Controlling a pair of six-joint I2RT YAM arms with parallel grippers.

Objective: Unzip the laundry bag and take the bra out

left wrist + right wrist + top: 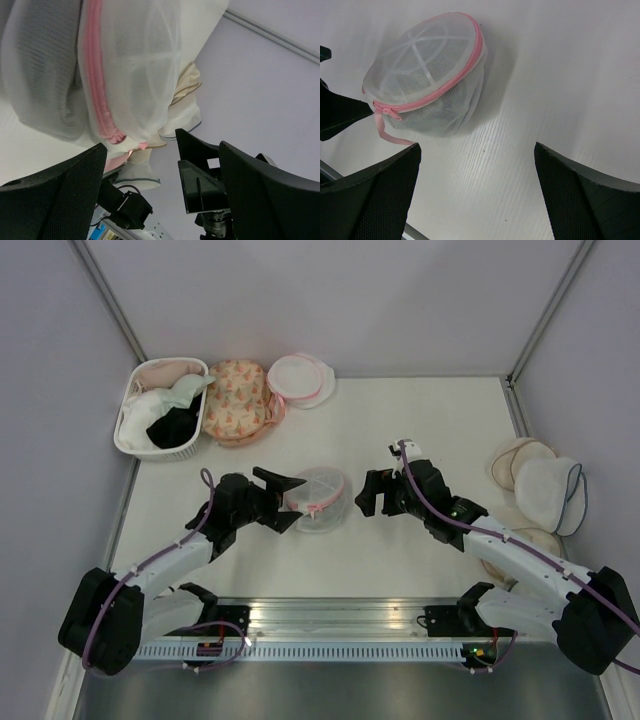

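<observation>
Right wrist shows whole laundry bag; left wrist, part only.

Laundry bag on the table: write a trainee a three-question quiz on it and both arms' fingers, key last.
1. True or false: the laundry bag is zipped shut.
2. Left arm's fingers or right arm's fingers: which are nearer the bag? A) left B) right
3. Fill in: the bag's zip edging is ___ in colour.
Key: 1 true; 2 A; 3 pink.
</observation>
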